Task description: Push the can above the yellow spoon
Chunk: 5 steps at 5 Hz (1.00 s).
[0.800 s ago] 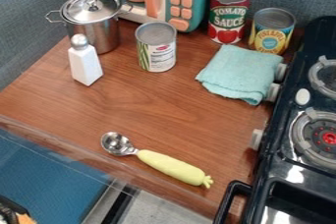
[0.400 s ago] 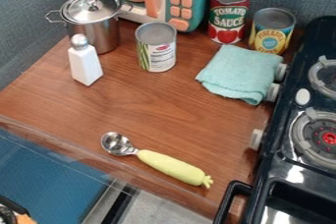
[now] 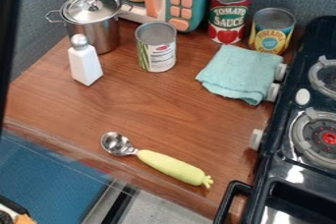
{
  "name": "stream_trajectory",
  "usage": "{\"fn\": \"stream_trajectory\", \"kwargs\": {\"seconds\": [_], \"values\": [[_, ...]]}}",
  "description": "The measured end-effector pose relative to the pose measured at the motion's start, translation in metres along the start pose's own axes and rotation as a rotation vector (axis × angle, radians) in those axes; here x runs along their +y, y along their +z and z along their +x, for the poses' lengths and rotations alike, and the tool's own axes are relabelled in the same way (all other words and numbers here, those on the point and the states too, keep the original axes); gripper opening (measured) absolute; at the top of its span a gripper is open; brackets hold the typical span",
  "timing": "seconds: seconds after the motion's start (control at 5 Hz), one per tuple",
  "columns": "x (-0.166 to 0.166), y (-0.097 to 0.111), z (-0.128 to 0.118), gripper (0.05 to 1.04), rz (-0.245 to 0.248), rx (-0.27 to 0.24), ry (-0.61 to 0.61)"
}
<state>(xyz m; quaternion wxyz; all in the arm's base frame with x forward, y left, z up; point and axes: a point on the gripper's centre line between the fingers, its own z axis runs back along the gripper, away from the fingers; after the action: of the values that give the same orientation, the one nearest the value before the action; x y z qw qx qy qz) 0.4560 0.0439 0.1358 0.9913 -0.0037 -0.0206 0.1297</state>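
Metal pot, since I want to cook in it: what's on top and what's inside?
A shiny metal lid sits on the pot. It and the pot's walls hide the inside, so I can't tell what's in there.

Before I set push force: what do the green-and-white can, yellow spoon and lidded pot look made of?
Can: metal, dull gray top; printed label, probably paper.
Spoon: shiny metal bowl; smooth satin yellow handle, plastic or silicone, can't tell which.
Pot: polished metal, likely stainless steel, from bright highlights on lid.
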Motion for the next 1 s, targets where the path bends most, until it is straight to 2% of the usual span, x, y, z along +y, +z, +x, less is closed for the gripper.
{"fn": "stream_trajectory", "kwargs": {"seconds": [0.2,0.4,0.6,1.0], "values": [[0.02,-0.006,0.018,1.001,0.011,-0.084,-0.089],[0.026,-0.029,0.013,0.995,0.028,-0.09,-0.192],[0.041,-0.033,-0.004,0.999,0.002,-0.112,-0.274],[0.051,-0.049,-0.009,0.999,0.009,-0.144,-0.259]]}}
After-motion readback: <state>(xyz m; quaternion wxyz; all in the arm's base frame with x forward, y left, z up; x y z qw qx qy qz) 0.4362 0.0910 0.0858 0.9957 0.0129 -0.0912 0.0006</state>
